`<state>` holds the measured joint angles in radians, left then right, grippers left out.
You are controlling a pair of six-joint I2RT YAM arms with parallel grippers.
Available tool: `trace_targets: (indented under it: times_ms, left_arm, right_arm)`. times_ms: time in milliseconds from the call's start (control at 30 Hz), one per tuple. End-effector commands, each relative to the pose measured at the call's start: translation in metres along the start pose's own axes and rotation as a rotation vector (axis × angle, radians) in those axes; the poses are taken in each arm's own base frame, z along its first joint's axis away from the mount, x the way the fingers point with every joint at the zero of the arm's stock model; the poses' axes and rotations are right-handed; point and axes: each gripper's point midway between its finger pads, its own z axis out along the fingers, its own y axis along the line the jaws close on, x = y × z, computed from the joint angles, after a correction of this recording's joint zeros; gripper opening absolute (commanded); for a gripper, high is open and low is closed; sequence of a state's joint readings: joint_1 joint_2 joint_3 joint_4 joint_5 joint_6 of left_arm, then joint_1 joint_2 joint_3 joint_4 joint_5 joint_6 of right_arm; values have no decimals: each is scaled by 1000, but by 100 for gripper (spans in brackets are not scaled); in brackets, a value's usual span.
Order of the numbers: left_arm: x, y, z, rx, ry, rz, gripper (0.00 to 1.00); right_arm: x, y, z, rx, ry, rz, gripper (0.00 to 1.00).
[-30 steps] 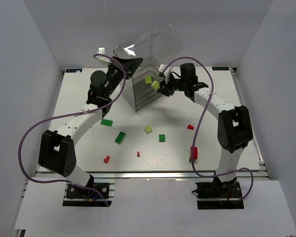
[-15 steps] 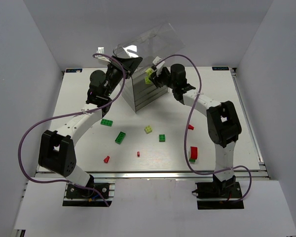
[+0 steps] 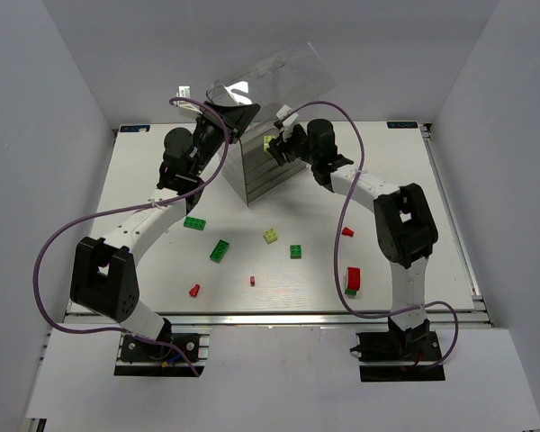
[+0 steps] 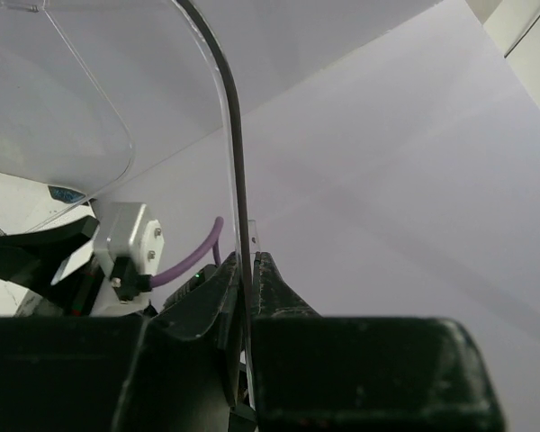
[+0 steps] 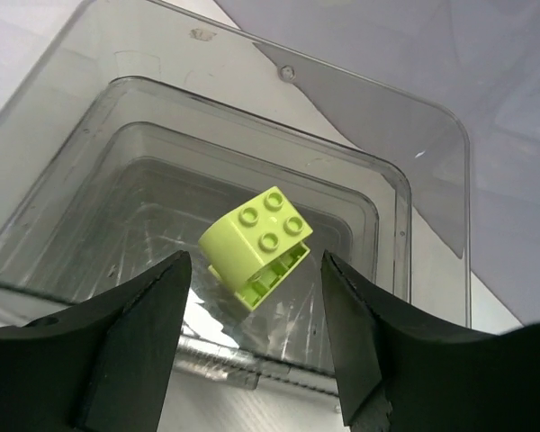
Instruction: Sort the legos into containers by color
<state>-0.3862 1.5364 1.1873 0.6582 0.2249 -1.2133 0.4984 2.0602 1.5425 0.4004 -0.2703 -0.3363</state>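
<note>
The containers (image 3: 252, 177) stand at the back middle of the table, their clear hood (image 3: 274, 76) tipped up and back. My left gripper (image 3: 227, 120) is shut on the hood's edge (image 4: 237, 162); in the left wrist view the gripper (image 4: 247, 265) pinches it. My right gripper (image 3: 277, 144) hangs open over the top drawer (image 5: 405, 225). A pale yellow-green lego (image 5: 256, 241) lies tilted in that drawer between the open gripper (image 5: 255, 263), touching neither finger. Loose legos lie on the table: dark green (image 3: 220, 250), yellow-green (image 3: 270, 235), red (image 3: 194, 290).
More bricks lie on the table: dark green ones (image 3: 194, 223) (image 3: 295, 251), small red ones (image 3: 252, 280) (image 3: 346, 231), and a red brick on a green one (image 3: 352, 279) at front right. White walls enclose the table on three sides.
My right gripper has swung left from beside the containers to above the top drawer and opened; the yellow-green lego it carried is now free in the drawer. The left arm has not moved.
</note>
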Motion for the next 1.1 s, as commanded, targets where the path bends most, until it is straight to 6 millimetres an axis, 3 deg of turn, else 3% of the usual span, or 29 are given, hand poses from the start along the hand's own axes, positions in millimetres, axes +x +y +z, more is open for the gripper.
trace_targets:
  times_ms: [0,33,67,133,167,300,433,467,600,700,800,933,1000,1067]
  left_arm:
    - [-22,-58,0,165,-60,35,17]
    - [-22,-57,0,164,-58,35,17]
    - [-22,-58,-1,165,-60,35,17]
    - [-23,-59,-1,166,-62,36,17]
    - [-23,-61,-1,170,-63,37,17]
    - [-22,-59,-3,167,-62,36,17]
    - [-22,-58,-5,164,-66,34,17]
    - [-22,-58,-6,163,-65,33,17]
    - [-21,-57,-8,158,-66,35,17]
    - [-21,-56,-9,155,-66,34,17]
    - [-20,-55,-10,153,-65,33,17]
    - [-20,-53,-10,149,-65,33,17]
    - [-18,-50,-10,142,-61,30,17]
    - [-18,-50,-10,142,-58,28,17]
  right_arm:
    - [-57,-5,-22,1,-123,-11,65]
    - [-52,-3,-25,-8,-114,1,62]
    - [-61,3,-32,-37,-133,2,58]
    - [-61,9,-42,-75,-140,0,44]
    - [-61,26,-53,-154,-152,-6,40]
    - [-47,62,-85,-312,-172,-134,22]
    - [-31,102,-112,-502,-158,-148,15]
    - [-25,110,-116,-548,-141,-130,18]
    - [6,151,-137,-779,26,-1,65]
    - [23,165,-139,-829,74,-14,78]
    - [36,173,-141,-848,104,-53,88]
    - [59,188,-149,-930,133,-163,89]
    - [80,200,-154,-1008,155,-224,89]
    - [83,199,-150,-1024,153,-264,89]
